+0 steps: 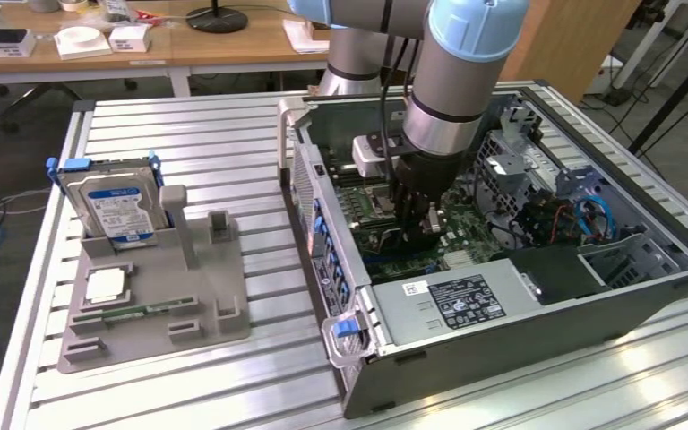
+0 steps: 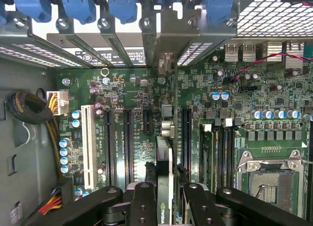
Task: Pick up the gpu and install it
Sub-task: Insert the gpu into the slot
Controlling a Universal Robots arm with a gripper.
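The hand (image 1: pixel 422 226) is lowered inside the open computer case (image 1: pixel 559 296), its fingers (image 2: pixel 142 204) closed on the gpu (image 2: pixel 165 172), which stands on edge between them. The card reaches from the hand down to the green motherboard (image 2: pixel 127 84), in line with the expansion slots (image 2: pixel 108 143) beside it. The case rests on the slatted tabletop (image 1: pixel 201 134).

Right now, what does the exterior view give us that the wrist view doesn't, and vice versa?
Exterior view alone: the hard drive upright in the grey holder on the table, beside the open PC case, with the arm reaching in.

Wrist view alone: the white slot and dark expansion slots.

Both: the tool shut on the gpu, edge-on above the motherboard.
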